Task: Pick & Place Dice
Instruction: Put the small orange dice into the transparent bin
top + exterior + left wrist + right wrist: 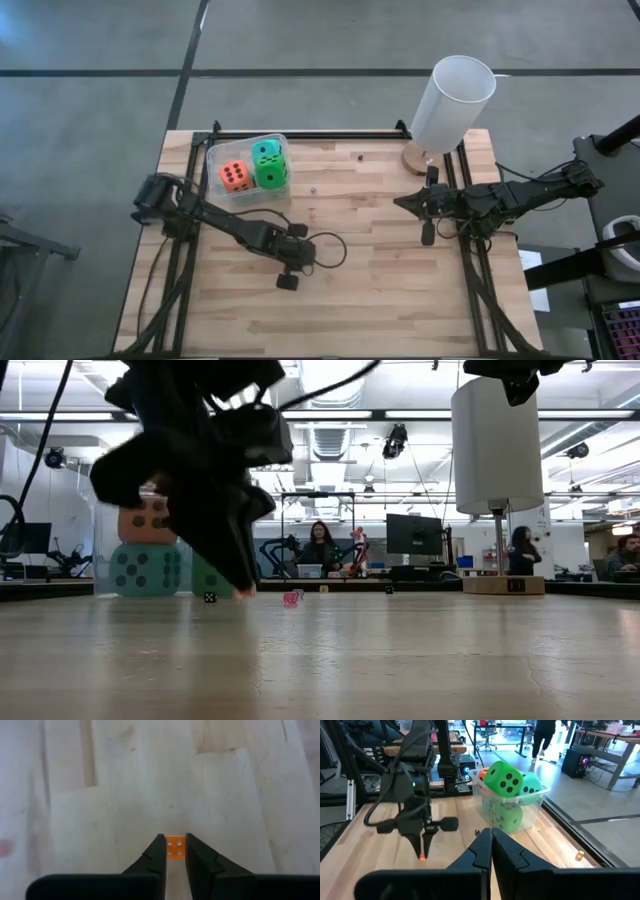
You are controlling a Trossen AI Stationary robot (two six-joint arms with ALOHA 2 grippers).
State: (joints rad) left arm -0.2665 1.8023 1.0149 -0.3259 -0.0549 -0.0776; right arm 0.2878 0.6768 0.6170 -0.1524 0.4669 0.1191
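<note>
Legible text, labels, brands, numerals, signs: none. Only markings present are pips, on the large dice (504, 779) inside the clear tub (535, 802) and on tiny dice outside it.

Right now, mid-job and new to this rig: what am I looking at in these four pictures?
Two dark robot arms work at a wooden table. One picture looks down from above, one looks level across the tabletop, and one comes from each arm's wrist. A clear tub holds a big orange die, a teal die and a green die. A white cylinder stands by the right arm. The left gripper, low at the table, pinches a tiny orange die. The right gripper waits, shut and empty.
</note>
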